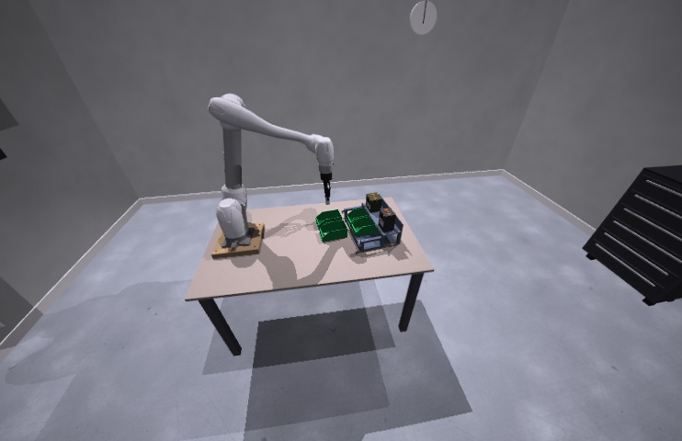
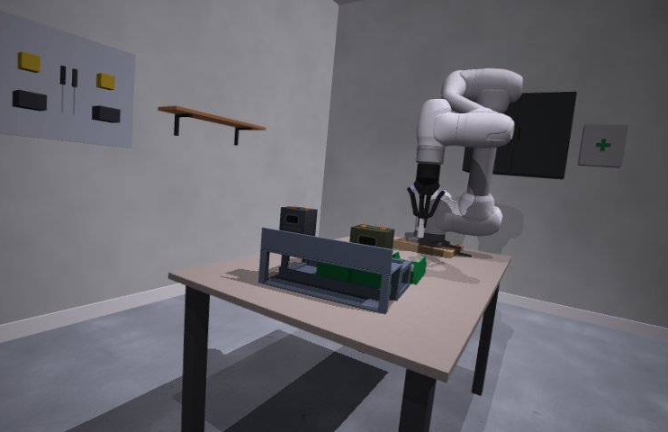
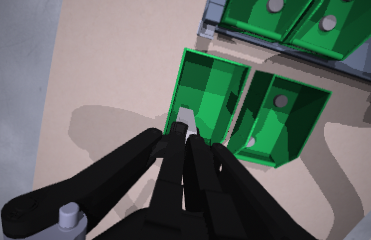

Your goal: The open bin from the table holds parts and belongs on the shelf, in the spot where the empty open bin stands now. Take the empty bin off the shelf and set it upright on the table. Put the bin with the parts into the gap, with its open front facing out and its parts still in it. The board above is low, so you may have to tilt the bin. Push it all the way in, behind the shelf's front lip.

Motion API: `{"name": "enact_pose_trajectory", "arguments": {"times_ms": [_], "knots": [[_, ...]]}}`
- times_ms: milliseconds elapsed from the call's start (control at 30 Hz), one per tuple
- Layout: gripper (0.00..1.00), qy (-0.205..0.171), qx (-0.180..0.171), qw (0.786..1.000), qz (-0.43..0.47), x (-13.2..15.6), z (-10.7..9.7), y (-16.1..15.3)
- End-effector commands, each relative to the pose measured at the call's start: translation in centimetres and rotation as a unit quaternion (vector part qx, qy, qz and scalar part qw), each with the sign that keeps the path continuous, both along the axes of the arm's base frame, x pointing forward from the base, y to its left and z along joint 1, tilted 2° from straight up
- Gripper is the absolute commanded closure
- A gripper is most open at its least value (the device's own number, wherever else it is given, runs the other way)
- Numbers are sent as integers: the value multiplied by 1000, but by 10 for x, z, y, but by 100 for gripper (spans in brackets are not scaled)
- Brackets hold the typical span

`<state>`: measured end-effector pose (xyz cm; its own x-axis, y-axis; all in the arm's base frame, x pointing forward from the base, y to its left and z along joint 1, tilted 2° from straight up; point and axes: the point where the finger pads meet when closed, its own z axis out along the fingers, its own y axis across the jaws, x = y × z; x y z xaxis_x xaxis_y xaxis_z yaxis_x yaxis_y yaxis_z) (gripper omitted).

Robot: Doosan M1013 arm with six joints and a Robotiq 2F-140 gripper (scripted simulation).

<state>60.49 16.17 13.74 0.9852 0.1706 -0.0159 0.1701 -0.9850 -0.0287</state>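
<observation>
Two green open bins stand side by side on the table (image 1: 279, 270) just in front of the shelf. The empty bin (image 3: 205, 97) (image 1: 327, 217) is the one further back; the bin with parts (image 3: 280, 120) (image 1: 335, 231) holds grey round parts. My gripper (image 3: 183, 119) (image 1: 327, 199) (image 2: 419, 231) is shut on nothing and hangs above the table, over the near wall of the empty bin. The grey shelf (image 1: 375, 240) (image 2: 324, 249) holds two more green bins with parts (image 3: 293, 20) (image 1: 360, 221), and one slot beside them shows no bin.
Two dark boxes (image 1: 373, 200) (image 1: 387, 218) (image 2: 297, 219) (image 2: 371, 236) stand on the shelf's top board. The arm's base sits on a wooden plate (image 1: 238, 244) at the table's left. A black drawer cabinet (image 1: 649, 229) stands off to the right.
</observation>
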Motion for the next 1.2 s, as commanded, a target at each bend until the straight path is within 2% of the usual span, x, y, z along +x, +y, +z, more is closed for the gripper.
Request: {"name": "enact_pose_trajectory", "arguments": {"times_ms": [0, 67, 100, 133, 167, 267, 433, 467, 1167], "knots": [[90, 0, 0, 1000, 1, 13, 3, -65], [90, 0, 0, 1000, 1, 13, 3, -65], [90, 0, 0, 1000, 1, 17, 5, -90], [90, 0, 0, 1000, 1, 17, 5, -90], [90, 0, 0, 1000, 1, 18, 6, -108], [90, 0, 0, 1000, 1, 19, 6, -118], [90, 0, 0, 1000, 1, 19, 6, -118], [76, 0, 0, 1000, 1, 19, 6, -118], [76, 0, 0, 1000, 1, 19, 6, -118]]}}
